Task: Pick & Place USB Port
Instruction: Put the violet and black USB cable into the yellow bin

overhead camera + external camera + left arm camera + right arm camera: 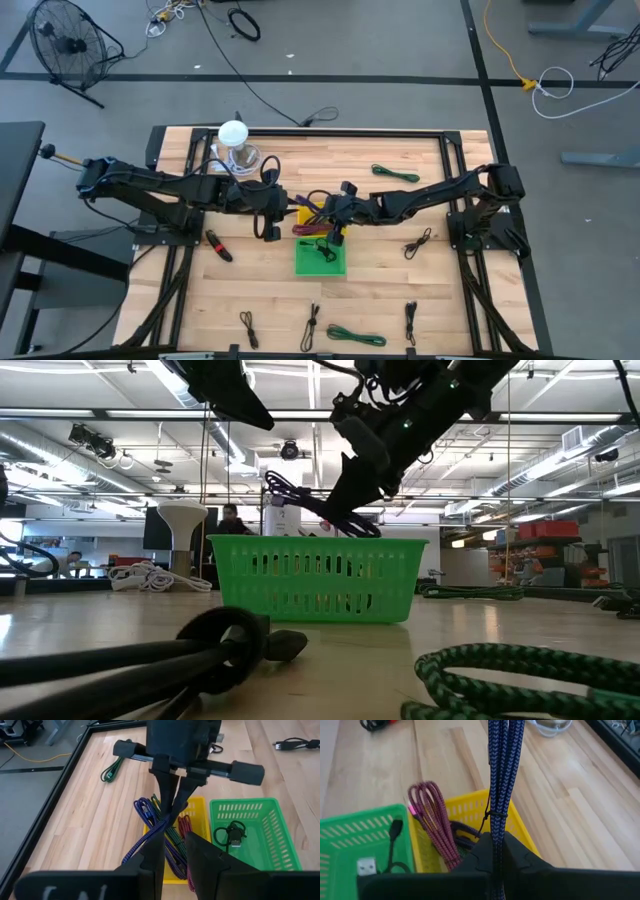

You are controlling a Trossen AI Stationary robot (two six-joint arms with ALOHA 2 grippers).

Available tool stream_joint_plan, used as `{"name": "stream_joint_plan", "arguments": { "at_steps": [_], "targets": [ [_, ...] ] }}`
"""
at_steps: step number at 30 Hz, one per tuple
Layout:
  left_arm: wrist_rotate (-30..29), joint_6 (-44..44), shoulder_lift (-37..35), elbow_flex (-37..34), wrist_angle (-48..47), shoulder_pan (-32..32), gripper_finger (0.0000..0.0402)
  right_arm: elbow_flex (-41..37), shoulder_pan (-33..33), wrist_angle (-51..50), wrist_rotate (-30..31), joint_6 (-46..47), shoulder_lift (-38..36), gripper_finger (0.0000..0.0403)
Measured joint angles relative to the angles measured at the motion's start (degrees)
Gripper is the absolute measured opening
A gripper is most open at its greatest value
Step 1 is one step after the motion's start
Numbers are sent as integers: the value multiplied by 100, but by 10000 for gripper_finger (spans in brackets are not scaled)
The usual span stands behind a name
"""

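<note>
No readable writing or brand marks anywhere. Right gripper (172, 802) was clamped on the blue braided cable (502, 770), which hung below it over the yellow basket (470, 807). Left gripper (268, 212): fingers partly open. The high and wrist views showed the black USB cable (231, 834) inside the green basket (270, 812), just beside.

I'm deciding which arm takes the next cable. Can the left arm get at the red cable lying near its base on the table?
Probably yes. The red cable lies on open wood beside the left arm, with nothing over it. The left gripper hangs nearby and looks empty; the right gripper is busy with the blue cable.
</note>
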Motion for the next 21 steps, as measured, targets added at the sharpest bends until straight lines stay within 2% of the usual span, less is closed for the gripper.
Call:
{"name": "stream_joint_plan", "arguments": {
  "at_steps": [21],
  "targets": [
    [2,-4,0,2,2,0,83,-2,-11,-49,-169,160,196,8]
  ]
}}
